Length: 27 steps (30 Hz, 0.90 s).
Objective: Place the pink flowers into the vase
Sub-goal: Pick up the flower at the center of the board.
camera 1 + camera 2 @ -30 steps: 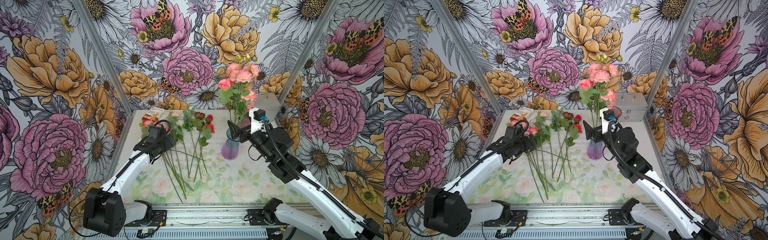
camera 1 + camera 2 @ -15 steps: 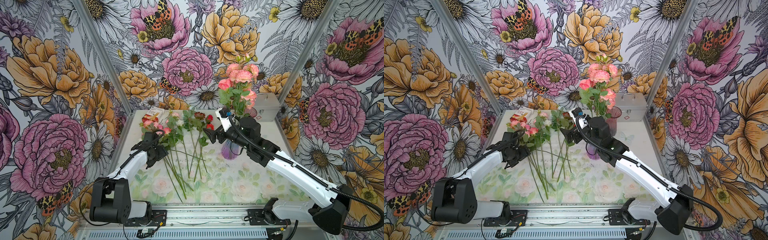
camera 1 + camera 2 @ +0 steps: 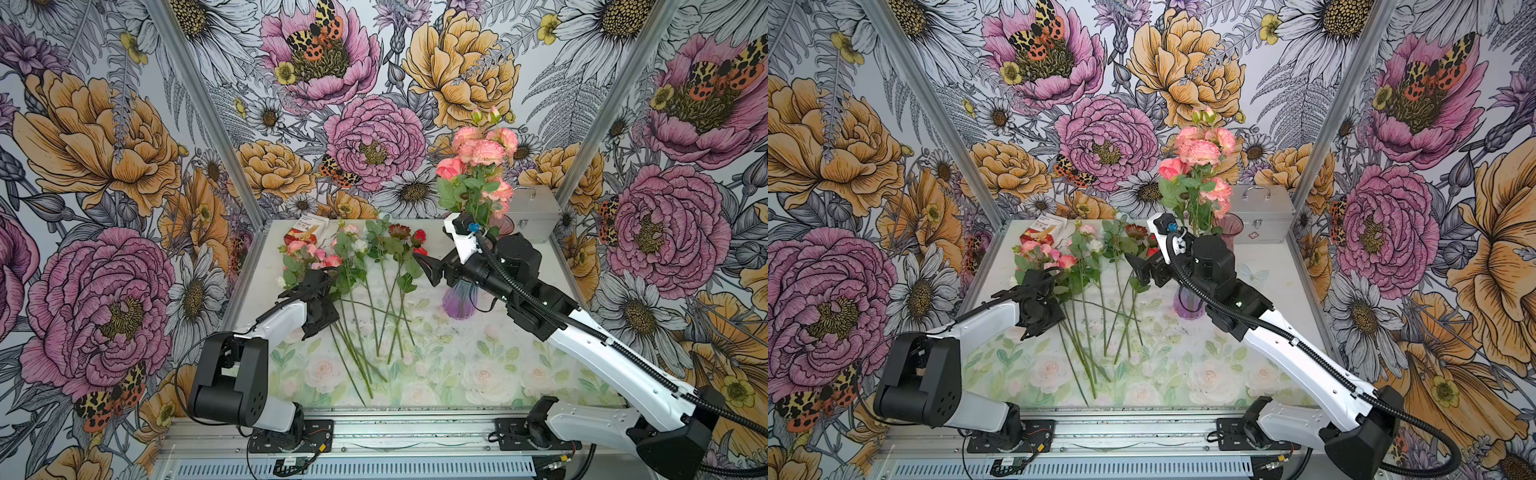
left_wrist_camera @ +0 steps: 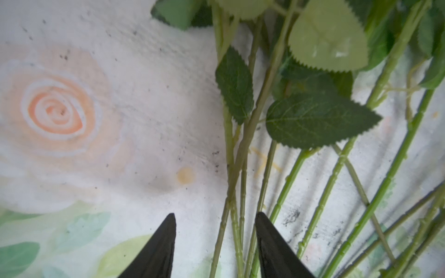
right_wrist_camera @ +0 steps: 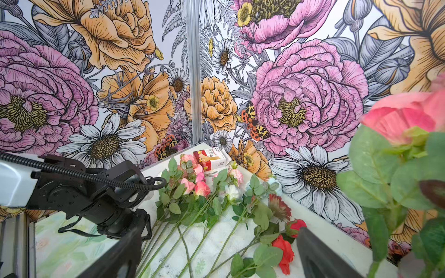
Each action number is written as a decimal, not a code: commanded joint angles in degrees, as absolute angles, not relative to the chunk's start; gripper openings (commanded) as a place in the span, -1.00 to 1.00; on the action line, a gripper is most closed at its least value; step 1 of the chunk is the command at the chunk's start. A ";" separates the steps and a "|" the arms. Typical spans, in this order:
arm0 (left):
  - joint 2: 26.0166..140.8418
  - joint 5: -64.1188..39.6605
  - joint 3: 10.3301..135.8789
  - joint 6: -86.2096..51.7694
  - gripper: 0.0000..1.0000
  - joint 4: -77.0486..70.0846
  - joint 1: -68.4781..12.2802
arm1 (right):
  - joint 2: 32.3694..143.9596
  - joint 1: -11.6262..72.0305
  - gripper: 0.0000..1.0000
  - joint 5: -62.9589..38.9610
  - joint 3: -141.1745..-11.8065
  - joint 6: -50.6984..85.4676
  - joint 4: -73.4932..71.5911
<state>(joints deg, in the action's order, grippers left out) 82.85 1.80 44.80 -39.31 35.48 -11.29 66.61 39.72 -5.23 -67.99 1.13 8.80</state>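
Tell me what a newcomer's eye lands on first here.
The walls, covered in huge printed peonies and daisies, dominate everything. Next comes the pink bouquet standing in the purple vase, right of centre on the table. Left of it, loose flowers lie fanned flat, and the left gripper straddles some stems.

both top views: mounted high over 6 o'clock edge of bench, tilted down toward 12 o'clock wall; far enough for whole bench and both arms; nearly same picture.
left wrist view: very near bench, looking along left gripper onto green stems; small patch near 9 o'clock.
right wrist view: raised, farther off, facing 11 o'clock corner; shares pink flowers, left arm, red box with top views.
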 commanded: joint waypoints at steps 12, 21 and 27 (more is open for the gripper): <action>78.08 2.99 36.34 -41.48 -0.33 29.94 -13.49 | 66.89 39.11 0.99 -5.04 -66.97 1.56 8.61; 82.62 2.12 36.74 -41.48 -0.71 26.24 -13.69 | 67.58 39.11 0.99 -5.35 -67.59 2.38 8.55; 80.32 3.35 39.12 -41.28 -1.00 25.13 -14.62 | 68.33 39.11 0.99 -6.93 -67.41 2.87 9.15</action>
